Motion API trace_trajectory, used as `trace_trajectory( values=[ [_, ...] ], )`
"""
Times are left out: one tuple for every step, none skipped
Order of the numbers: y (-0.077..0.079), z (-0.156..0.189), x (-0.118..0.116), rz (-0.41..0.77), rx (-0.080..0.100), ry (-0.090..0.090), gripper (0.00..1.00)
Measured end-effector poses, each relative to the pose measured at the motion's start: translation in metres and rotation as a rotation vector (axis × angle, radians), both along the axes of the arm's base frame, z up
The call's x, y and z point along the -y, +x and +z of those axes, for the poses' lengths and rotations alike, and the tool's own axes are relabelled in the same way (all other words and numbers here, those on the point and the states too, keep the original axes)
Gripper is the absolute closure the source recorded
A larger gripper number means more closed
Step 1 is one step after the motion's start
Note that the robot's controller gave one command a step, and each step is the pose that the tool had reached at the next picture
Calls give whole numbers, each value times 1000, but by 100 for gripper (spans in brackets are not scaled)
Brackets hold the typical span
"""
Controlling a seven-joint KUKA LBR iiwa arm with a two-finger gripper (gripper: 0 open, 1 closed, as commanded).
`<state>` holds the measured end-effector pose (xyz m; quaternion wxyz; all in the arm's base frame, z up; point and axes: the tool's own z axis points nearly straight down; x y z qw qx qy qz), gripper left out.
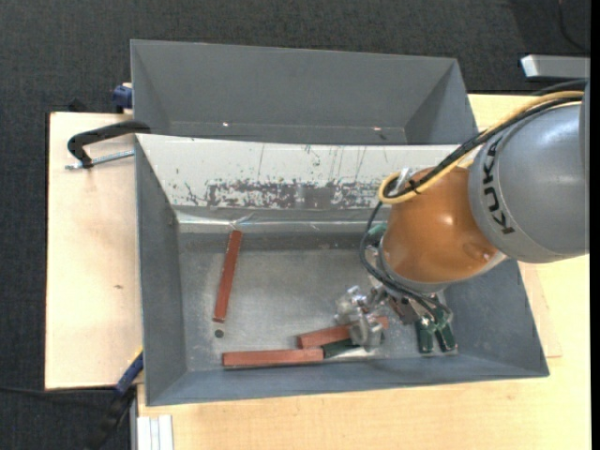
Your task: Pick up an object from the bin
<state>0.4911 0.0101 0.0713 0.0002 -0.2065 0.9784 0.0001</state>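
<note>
The grey metal bin (pixel 159 279) holds a few loose things on its floor, most of them near its front wall. The gripper (pixel 365 327) is low over the floor in the front right part of the bin, under the arm's orange cover (pixel 431 237). Whether it is open or closed cannot be told, as its metal parts are bunched together and partly hidden.

A short reddish-brown bar (pixel 325 338) lies right at the gripper. It is tilted, with its right end reaching up into the gripper's metal parts. Whether it is gripped or only touched cannot be told.

Just beyond that bar, toward the view's left of the gripper and closer to the front wall, a longer reddish-brown bar (pixel 272 356) lies flat and nearly parallel to the wall. Its right end is just beside the short bar.

Well apart from the gripper, further to the view's left, a third reddish-brown bar (pixel 227 275) lies almost lengthwise toward the back wall. A small dark speck (pixel 218 334) sits near its front end.

On the other side, just beside the gripper toward the view's right, a dark green thing (pixel 436 333) lies on the floor.
</note>
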Motion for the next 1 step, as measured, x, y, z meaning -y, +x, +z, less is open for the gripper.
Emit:
trace_trajectory(
  values=[
    [19,212,-18,25,3,1,100]
  ],
)
